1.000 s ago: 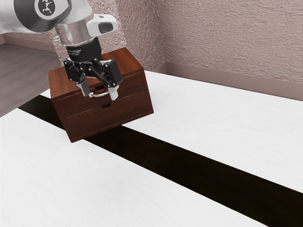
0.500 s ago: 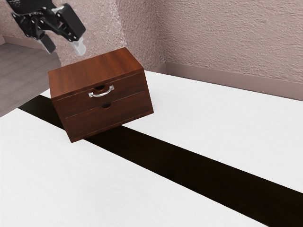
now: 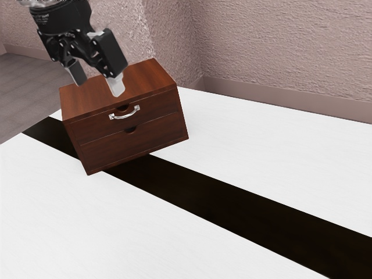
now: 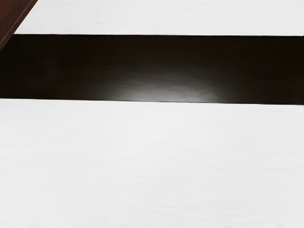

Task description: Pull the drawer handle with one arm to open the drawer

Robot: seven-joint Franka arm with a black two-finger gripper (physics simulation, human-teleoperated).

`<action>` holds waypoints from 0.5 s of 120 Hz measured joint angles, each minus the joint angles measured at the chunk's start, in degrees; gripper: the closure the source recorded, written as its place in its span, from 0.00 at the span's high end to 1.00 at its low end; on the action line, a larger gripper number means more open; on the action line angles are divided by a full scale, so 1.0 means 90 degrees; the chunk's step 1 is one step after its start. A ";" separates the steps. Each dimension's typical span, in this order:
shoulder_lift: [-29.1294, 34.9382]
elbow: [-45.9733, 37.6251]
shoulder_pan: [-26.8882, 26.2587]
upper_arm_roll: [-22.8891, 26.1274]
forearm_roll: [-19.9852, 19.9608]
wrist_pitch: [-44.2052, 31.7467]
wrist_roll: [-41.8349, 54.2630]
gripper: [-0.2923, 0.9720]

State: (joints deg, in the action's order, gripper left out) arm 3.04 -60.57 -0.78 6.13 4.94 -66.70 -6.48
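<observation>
Rough pink wall (image 3: 279, 40) at the back, and a white table (image 3: 261, 145) with a black stripe (image 3: 232, 203) running across it from 10 o'clock down to 4 o'clock. The wooden chest (image 3: 157, 78) sits at the stripe's 10 o'clock end, turned at an angle. Its top drawer (image 3: 157, 107) looks flush with the front, and so does the lower drawer (image 3: 151, 136). The silver handle (image 3: 124, 113) is on the top drawer, at about 5 o'clock from the gripper (image 3: 96, 79), near it but clearly apart. The gripper hangs over the chest's far top edge with its fingers (image 3: 116, 84) spread wide, nothing between them. One fingertip shows against the chest's top, and whether it touches there I can't tell. From the wrist camera: table (image 4: 152, 166), the stripe (image 4: 152, 66) lying straight across, and a sliver of the chest (image 4: 9, 16) just beside the stripe's end
</observation>
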 joint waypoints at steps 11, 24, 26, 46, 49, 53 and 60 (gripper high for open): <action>0.0284 -0.0379 0.0082 0.0116 -0.0030 0.0068 -0.0012 0.77; 0.1615 -0.2706 -0.0087 0.0477 -0.0210 -0.0447 -0.0030 0.77; 0.1885 -0.3134 -0.0099 0.0496 -0.0232 -0.0546 -0.0034 0.77; 0.5470 -0.6520 -0.0153 0.0814 -0.0725 -0.1207 -0.0236 0.77; 0.5584 -0.6810 -0.0159 0.0852 -0.0768 -0.1307 -0.0213 0.77; 0.5591 -0.7053 -0.0166 0.0900 -0.0813 -0.1455 -0.0138 0.77; 0.5545 -0.7265 -0.0189 0.1116 -0.0878 -0.1780 0.0105 0.77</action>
State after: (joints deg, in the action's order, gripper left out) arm 52.95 -125.95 -2.48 16.18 -2.96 -82.72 -5.53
